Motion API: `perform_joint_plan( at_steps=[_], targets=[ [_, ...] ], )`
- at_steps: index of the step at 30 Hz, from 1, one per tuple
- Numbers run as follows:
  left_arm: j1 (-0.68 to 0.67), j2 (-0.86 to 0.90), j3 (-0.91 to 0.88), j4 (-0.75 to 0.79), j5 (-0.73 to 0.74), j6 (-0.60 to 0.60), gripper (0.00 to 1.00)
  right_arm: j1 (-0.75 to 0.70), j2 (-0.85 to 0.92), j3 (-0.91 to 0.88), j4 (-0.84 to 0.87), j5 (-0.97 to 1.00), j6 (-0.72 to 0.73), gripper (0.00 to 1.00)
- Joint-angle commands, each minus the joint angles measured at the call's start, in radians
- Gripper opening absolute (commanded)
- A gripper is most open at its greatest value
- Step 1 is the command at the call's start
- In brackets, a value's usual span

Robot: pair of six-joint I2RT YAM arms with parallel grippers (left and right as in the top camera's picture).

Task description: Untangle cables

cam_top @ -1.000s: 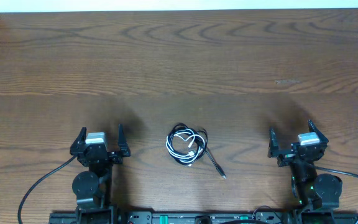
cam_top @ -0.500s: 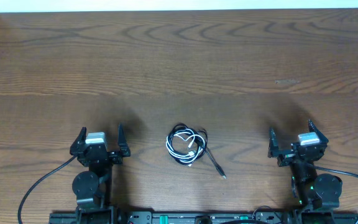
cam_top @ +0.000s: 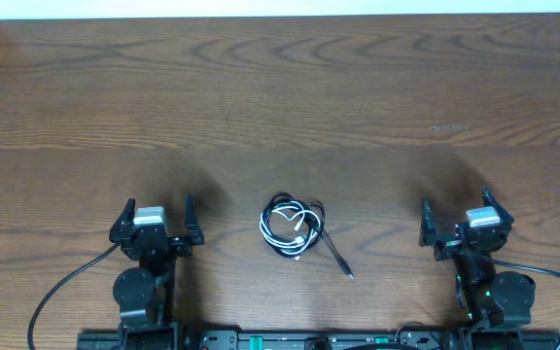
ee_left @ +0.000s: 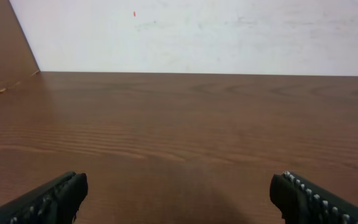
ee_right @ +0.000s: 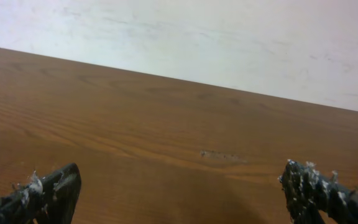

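Loops of the cables (cam_top: pixel 293 229) sit near the front middle of the table (cam_top: pixel 280 97), between your two arms and well apart from both. The bundle is roughly round, so the coil itself has no clear long axis. The direction comes from the black cord (cam_top: pixel 331 251): one straight tail leaves the coil and runs diagonally toward the front right, ending in a small plug (cam_top: pixel 350 276). The white cord (cam_top: pixel 301 226) is wound inside and across the black loops, the two overlapping; you cannot tell from overhead which strand passes over which. Both cords are thin, smooth and limp, lying flat on the wood.

Your left gripper (cam_top: pixel 157 202) stands spread wide with nothing between its ribbed black fingers (ee_left: pixel 55 198). Your right gripper (cam_top: pixel 455 200) is just as wide and also empty; its fingers (ee_right: pixel 48 190) carry pale fluffy flecks on the pads.

The tabletop is dark brown wood with a strong, wavy grain and a dull sheen. A faint pale scuff (cam_top: pixel 448 127) marks it on the right side. Beyond the far edge rises a plain, whitish wall (ee_left: pixel 197 31), lightly smudged, and a brown wooden panel (ee_left: pixel 2 50) closes off the left side.
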Motion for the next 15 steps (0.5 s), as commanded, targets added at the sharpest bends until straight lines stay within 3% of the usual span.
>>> perform_joint_plan(
  at_steps=[1,15],
  targets=[
    [0.002,0.002,-0.013,-0.039,0.006,0.013,0.99,0.006,-0.003,-0.002,-0.002,-0.018,0.014,0.99],
    [0.002,0.002,-0.013,-0.039,0.006,0.013,0.99,0.006,-0.003,-0.002,-0.001,-0.029,0.072,0.99]
  ],
)
